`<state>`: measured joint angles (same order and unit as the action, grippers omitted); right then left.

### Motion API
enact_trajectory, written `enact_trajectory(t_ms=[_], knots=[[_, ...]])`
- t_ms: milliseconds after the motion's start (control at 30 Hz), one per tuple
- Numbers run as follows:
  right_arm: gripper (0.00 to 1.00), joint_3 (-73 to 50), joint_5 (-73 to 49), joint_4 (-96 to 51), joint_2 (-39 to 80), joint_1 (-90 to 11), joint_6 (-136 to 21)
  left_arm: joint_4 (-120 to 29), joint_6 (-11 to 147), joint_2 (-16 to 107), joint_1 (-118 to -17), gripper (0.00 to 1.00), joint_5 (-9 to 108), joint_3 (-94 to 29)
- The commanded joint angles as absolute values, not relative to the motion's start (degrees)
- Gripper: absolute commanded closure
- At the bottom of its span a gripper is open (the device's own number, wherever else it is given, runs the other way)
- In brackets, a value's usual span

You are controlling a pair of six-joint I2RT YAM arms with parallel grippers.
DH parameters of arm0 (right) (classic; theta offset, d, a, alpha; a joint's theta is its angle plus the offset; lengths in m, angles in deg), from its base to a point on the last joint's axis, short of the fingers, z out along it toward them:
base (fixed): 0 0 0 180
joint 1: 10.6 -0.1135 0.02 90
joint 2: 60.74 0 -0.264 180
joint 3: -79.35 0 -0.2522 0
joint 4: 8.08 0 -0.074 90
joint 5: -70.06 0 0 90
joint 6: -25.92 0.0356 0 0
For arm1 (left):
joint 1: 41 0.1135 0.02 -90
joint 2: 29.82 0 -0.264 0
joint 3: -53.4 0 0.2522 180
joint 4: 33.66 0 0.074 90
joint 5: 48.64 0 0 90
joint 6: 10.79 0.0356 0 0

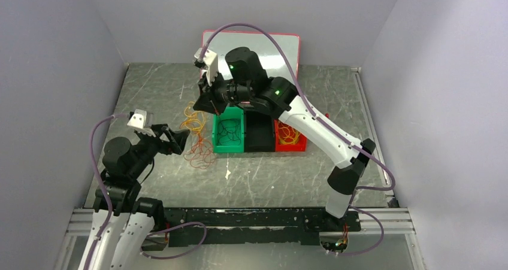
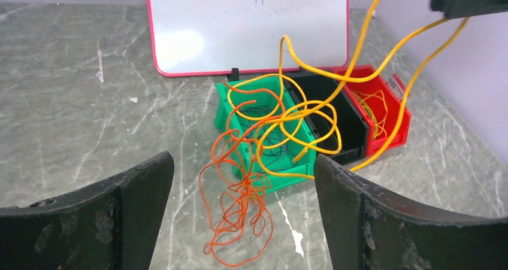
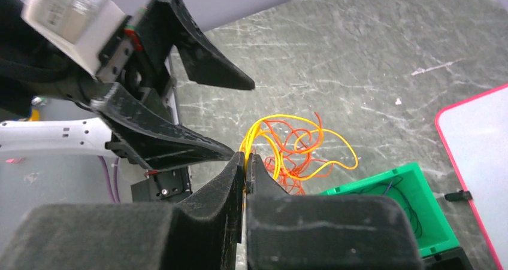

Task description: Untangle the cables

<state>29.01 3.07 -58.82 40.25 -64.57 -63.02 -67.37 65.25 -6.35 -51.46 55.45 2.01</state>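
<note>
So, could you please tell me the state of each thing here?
Right gripper: shut on yellow cable.
Left gripper: open, empty.
Yellow cable: lifted, tangled with orange cable.
Orange cable: heaped beside green bin.
Green bin: holds dark cables.
Red bin: holds yellow cables.
Black bin: contents unclear.

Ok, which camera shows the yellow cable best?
Left wrist: the yellow cable shows nearly whole, loops rising from the orange tangle to the right gripper. Right wrist shows the pinched part and one loop; top external, small but plain loops left of the green bin.
</note>
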Motion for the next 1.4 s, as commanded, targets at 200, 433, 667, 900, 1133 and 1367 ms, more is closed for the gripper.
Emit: enact_trajectory(t_ms=[200, 433, 667, 900, 1133, 1367], knots=[[1.00, 34.67, 8.34, -61.16, 45.13, -64.52, -64.23, -56.39, 56.49, -8.98, -51.81, 0.10, 51.19, 8.41], [1.00, 36.32, 13.22, -59.91, 47.07, -64.50, -62.72, -55.26, 56.37, -7.56, -51.79, 0.12, 48.56, 8.35], [1.00, 35.34, 15.82, -57.91, 46.63, -64.60, -61.24, -52.40, 56.00, -4.68, -51.81, 0.13, 48.45, 9.26], [1.00, 34.93, 20.14, -56.04, 46.54, -64.70, -59.30, -48.92, 52.62, -1.51, -51.76, 0.21, 44.28, 12.03], [1.00, 34.20, 23.15, -53.55, 45.53, -64.83, -57.63, -46.04, 48.31, 4.48, -51.79, 0.36, 39.17, 14.55], [1.00, 31.44, 25.51, -49.15, 41.80, -64.82, -55.48, -42.85, 43.31, 10.16, -51.81, 0.55, 38.45, 18.93]])
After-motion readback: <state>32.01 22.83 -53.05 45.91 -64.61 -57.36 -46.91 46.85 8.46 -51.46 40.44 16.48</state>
